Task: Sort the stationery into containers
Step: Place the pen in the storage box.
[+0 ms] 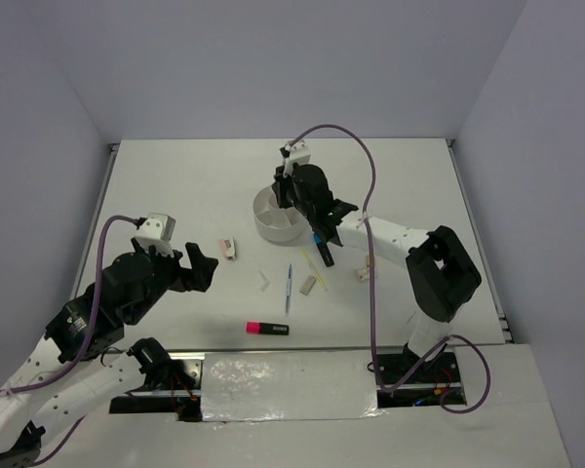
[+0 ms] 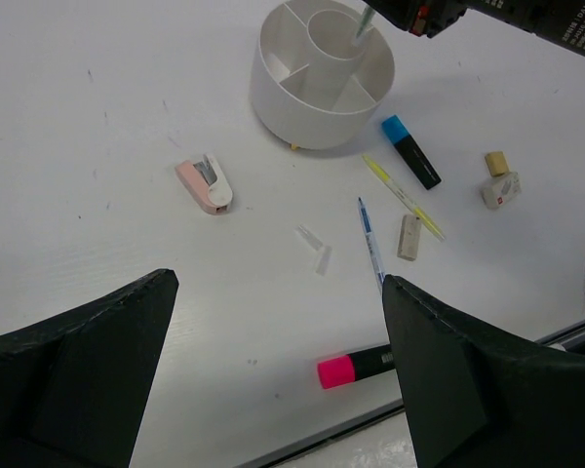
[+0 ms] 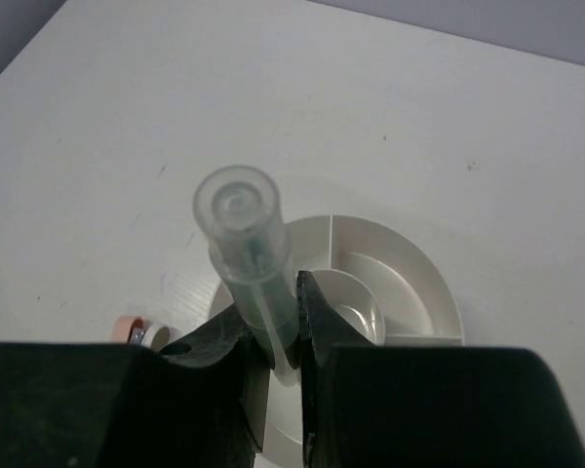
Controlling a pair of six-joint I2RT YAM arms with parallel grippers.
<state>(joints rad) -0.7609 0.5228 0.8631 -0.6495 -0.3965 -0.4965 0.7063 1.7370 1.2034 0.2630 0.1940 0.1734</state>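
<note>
My right gripper is shut on a clear greenish pen, held upright over the round white divided container. In the left wrist view the pen's tip points into the container's middle compartment. My left gripper hangs open and empty above the table's near left. On the table lie a pink-and-black highlighter, a blue-and-black highlighter, a thin blue pen, a yellow stick and a tan eraser.
A pink-and-white small item lies left of the container. A clear cap-like piece rests mid-table. A tan block and a white eraser sit to the right. The table's near edge runs just beyond the pink highlighter.
</note>
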